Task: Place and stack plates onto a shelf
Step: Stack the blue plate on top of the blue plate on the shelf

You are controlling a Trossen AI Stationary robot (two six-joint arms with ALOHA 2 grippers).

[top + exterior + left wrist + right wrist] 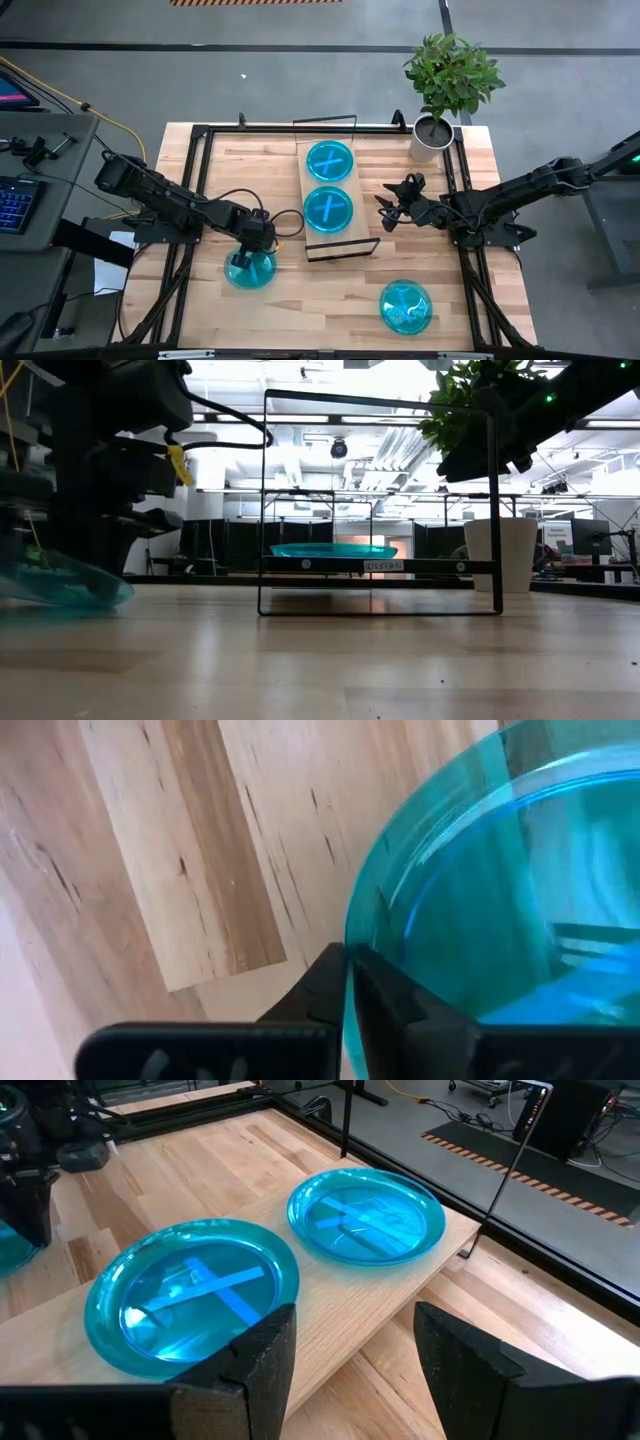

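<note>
Resting side by side on the long light-wood shelf board (335,222) with thin black metal end frames are two round translucent cyan plastic plates, one toward the far end (330,160) and one at mid-board (329,209); both lie flat and carry pale cross marks. A third cyan plate (249,268) lies off the shelf on the planked wooden desk (300,300), near its left front. The left pincer (254,240) pinches this plate's rim, its dark fingers (330,990) pressed onto the edge; in the low view the plate sits tilted, one side raised. A fourth cyan plate (405,306), possibly a small stack, rests alone at the right front of the desk. Judged from this, two placements are done, none stacked, and at least two plates remain. The right pincer (390,208) hangs just beside the shelf's right edge, spread and holding nothing. Plates look glossy, thin and rimmed; the wood is matt and grained. A potted green plant (445,85) stands at the far right corner.
</note>
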